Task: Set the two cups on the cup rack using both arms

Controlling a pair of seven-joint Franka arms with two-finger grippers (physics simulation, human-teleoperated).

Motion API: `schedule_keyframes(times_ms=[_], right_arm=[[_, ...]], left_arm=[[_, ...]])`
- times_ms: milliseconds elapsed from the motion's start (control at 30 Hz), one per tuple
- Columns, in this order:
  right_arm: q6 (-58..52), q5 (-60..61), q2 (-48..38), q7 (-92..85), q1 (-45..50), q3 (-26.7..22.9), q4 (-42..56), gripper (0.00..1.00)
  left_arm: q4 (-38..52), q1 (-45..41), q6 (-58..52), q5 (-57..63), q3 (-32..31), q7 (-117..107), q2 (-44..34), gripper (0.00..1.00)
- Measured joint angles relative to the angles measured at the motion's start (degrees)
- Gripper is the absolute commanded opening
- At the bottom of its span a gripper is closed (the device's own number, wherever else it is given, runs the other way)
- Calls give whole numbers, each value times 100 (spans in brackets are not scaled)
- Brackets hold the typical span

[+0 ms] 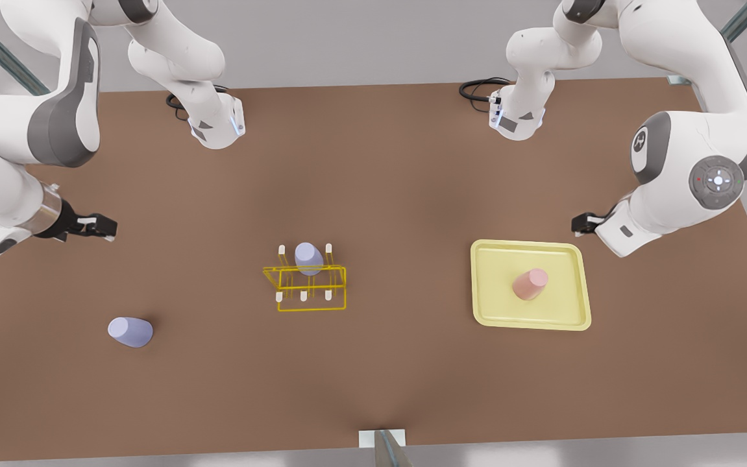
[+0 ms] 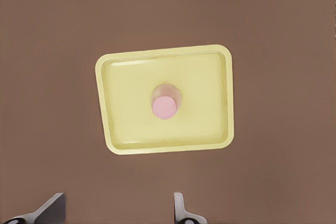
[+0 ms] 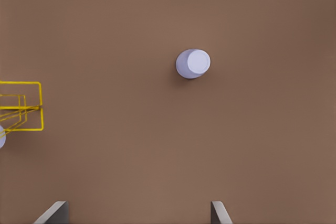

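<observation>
Hovering with jaws wide and empty, the left gripper sits beyond the pink cup, which stands inverted on the tray at the front view's right. The right gripper, equally wide and empty, waits beyond the lavender cup at left. The cup rack, centred between them for shared reach, already carries another lavender tumbler.

My arms are glossy white plastic with matt grey joint covers. The table under me is flat, matt brown. The cup rack is thin yellow wire, while the pink cup and its yellow tray look like smooth plastic.
</observation>
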Motion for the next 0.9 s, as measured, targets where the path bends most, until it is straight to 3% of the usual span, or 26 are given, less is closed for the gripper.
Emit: schedule_keyframes(times_ms=[100,200,400,633,900], right_arm=[[111,34,234,6,-9,-11,64,100],[344,46,1605,-95,-173,-23,999,100],[1422,77,3212,-297,-512,-200,1253,100],[2247,86,3649,-471,-695,-206,1182,100],[2567,63,3949,-604,-724,-212,1059,100]], left_arm=[[-80,-50,122,-15,-5,41,269,100],[-812,-127,876,-26,6,76,932,100],[-2186,-132,2756,-118,204,123,1131,100],[-2430,-133,3889,-217,224,160,1444,100],[-2708,-169,4450,-233,227,191,1675,100]])
